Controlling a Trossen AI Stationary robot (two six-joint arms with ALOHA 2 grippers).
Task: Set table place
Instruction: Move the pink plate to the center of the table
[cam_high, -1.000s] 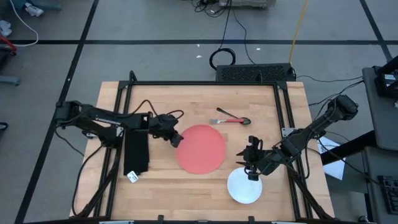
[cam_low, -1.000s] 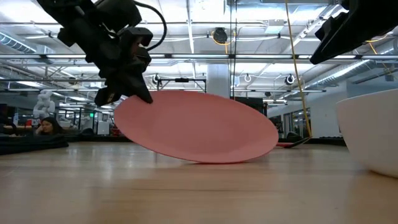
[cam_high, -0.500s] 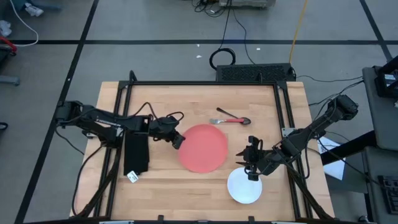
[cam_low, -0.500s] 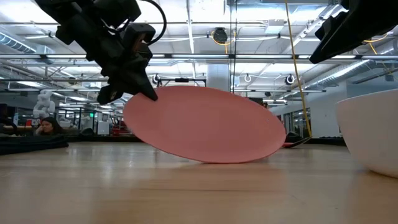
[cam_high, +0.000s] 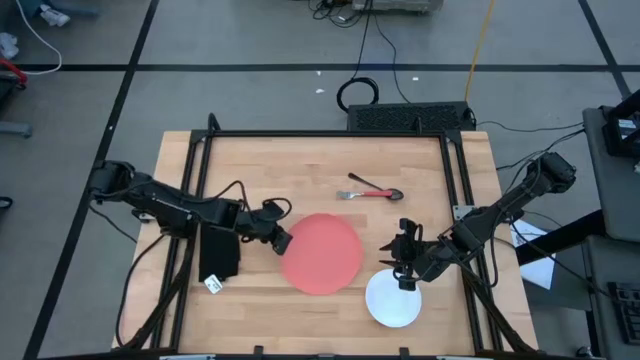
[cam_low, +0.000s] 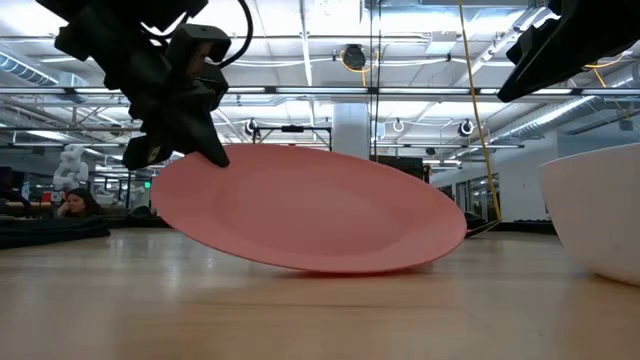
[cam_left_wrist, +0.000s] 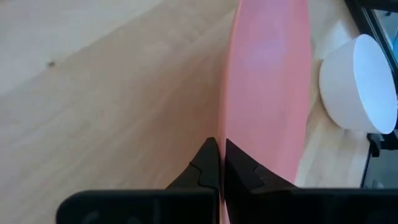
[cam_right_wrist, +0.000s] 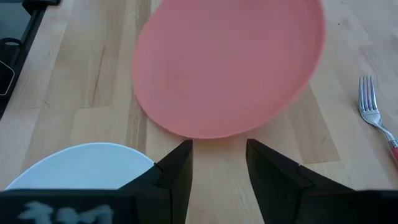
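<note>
A round pink plate (cam_high: 322, 253) sits tilted on the light-wood table (cam_high: 300, 165), its right edge (cam_low: 440, 255) down on the wood and its left edge raised. My left gripper (cam_high: 282, 241) is shut on the plate's left rim. A white bowl (cam_high: 392, 298) stands on the table to the plate's right. My right gripper (cam_high: 403, 262) hovers open over the bowl's far rim, touching nothing. A fork with a red handle and a spoon with a black handle lie farther back. My left gripper pinches the plate's left rim (cam_left_wrist: 225, 134) between its two fingers, one finger above the rim and one below. The fingers slant down from the table's left side. The plate is tilted, its held edge (cam_low: 205, 160) lifted and its opposite edge resting on the table.
Black frame rails (cam_high: 330, 134) run along the table's far side and both ends. A black flat pad (cam_high: 218, 245) with a white tag lies at the left, beside my left arm. Bare wood lies near the front edge.
My left gripper has drawn the plate toward the table's near edge and a little to the left, still shut on its rim. The plate stays tilted with its right edge sliding along the wood.
</note>
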